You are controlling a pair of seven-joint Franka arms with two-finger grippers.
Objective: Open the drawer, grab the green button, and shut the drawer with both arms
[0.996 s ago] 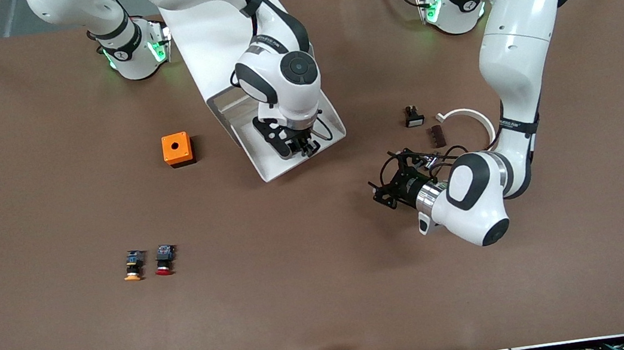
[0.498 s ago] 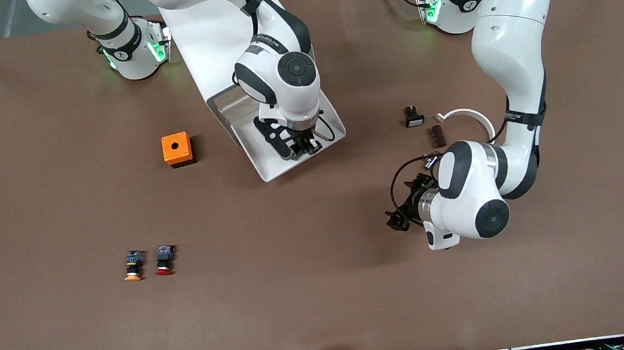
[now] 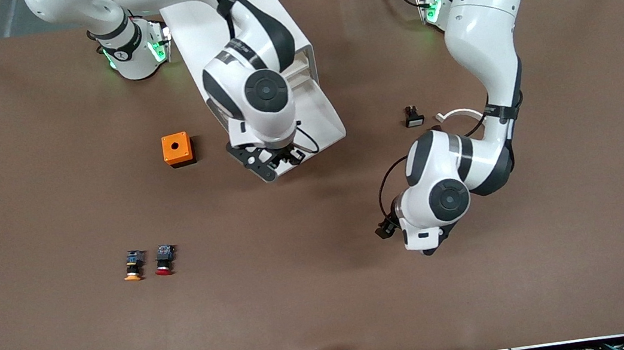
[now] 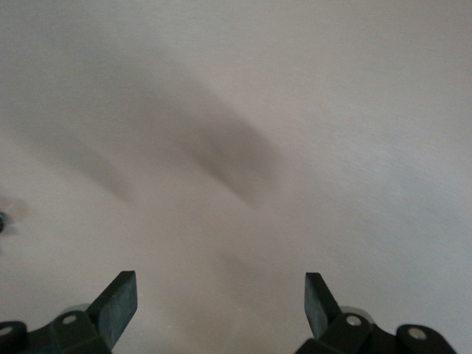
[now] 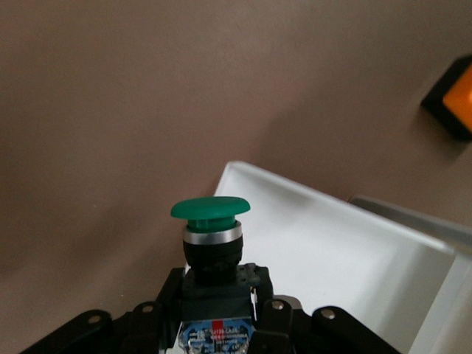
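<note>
Right gripper: clenched on the green button, up in the air over the front edge of the open white drawer
Left gripper: fingers spread, holding nothing, over bare table

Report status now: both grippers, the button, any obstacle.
Right gripper shut on green button, lifted over open drawer front edge. Left gripper open, empty, over bare table. No obstacle seen.
</note>
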